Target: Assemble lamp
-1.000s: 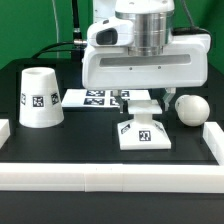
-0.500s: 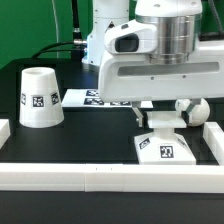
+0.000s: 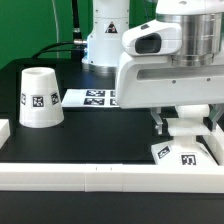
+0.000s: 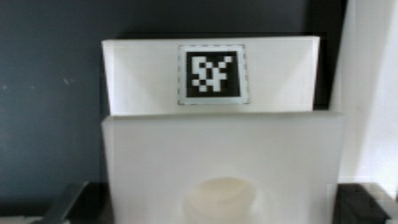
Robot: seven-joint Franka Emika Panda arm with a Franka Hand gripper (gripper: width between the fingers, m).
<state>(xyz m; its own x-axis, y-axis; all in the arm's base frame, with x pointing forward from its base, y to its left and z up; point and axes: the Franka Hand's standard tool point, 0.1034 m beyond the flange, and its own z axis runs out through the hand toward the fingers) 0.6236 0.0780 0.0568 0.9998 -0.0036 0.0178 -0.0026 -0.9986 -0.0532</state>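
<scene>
The lamp base (image 3: 182, 152), flat, square and white with a tag on its front, sits on the black table in the front corner at the exterior view's right, against the rails. My gripper (image 3: 185, 124) is shut on its raised socket block. In the wrist view the base (image 4: 214, 130) fills the picture, with its tag and round socket hole between my dark fingers (image 4: 64, 203). The tapered shade (image 3: 40, 97) stands mouth down at the exterior view's left, far from my gripper. The round bulb is partly hidden behind my gripper.
The marker board (image 3: 95, 97) lies flat at the back middle. A long white rail (image 3: 100, 176) runs along the front, a rail (image 3: 217, 140) stands at the exterior view's right, and a short piece (image 3: 4, 130) at its left.
My gripper has slid the base from the table's middle toward the exterior view's right and front, into the rail corner. It now covers part of the bulb. The shade has not moved.
</scene>
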